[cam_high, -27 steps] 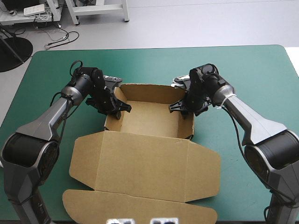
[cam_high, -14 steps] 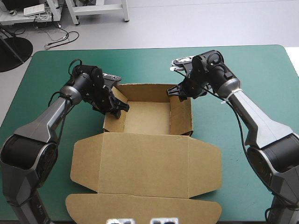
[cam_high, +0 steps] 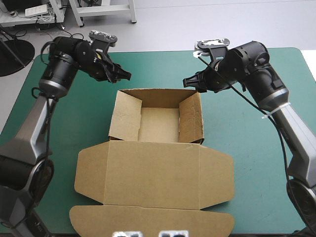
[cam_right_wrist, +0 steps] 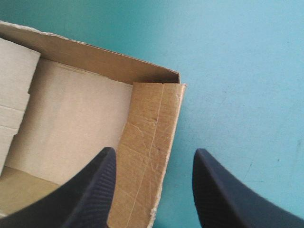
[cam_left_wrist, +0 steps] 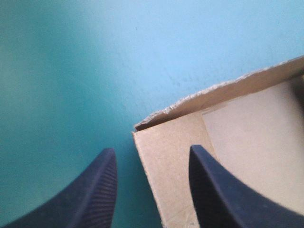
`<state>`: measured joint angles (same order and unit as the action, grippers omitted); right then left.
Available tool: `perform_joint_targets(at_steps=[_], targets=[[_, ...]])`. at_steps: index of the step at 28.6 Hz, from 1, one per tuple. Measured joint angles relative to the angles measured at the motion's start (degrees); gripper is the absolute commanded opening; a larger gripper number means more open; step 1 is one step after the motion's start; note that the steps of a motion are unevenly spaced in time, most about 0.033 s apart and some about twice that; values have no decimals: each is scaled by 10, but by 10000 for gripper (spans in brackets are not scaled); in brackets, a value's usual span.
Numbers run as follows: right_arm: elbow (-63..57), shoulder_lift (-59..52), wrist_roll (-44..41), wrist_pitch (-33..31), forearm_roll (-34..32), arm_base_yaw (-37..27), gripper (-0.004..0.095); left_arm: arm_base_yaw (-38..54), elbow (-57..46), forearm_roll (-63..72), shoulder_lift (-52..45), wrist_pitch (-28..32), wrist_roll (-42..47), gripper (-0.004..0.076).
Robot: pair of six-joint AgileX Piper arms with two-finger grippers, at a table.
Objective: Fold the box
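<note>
- Left claw (cam_high: pixel 124 75) partly open, empty, hovering near the box's (cam_high: pixel 153 173) far left corner.
- Right claw (cam_high: pixel 189 81) also partly open, empty, near its far right corner.
- Box: open tray mid surface (cam_high: pixel 256 74), lid flat toward near edge.

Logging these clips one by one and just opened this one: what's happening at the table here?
Two robot arms are working on a brown box on the teal-green table. The box stands as an open tray with its walls raised, and the lid lies flat toward the near edge. The left gripper hangs by the tray's far left corner, the right gripper by its far right corner. Both are open, and neither touches the board.
</note>
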<state>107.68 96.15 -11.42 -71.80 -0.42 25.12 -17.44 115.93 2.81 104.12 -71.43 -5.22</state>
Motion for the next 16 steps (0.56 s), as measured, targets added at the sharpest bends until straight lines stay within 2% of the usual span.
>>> perform_joint_targets(at_steps=[2, 6, 10, 14, 16], targets=[[-15, -15, -12, 0, 4, 0, 471, 0, 6, -6, -41, -1, 0, -14], [-76, -11, -23, 1, 4, -6, 471, 0, 11, -9, -131, -5, -2, -10], [-126, 16, -21, 36, 33, -12, 471, 0, 11, -9, -192, -5, -2, -10], [-138, 56, -18, 56, 56, -14, 455, 0, -34, -9, -249, -5, -9, -10], [-140, 75, -13, 60, 63, -14, 413, 0, -76, -9, -279, -5, -12, -10]])
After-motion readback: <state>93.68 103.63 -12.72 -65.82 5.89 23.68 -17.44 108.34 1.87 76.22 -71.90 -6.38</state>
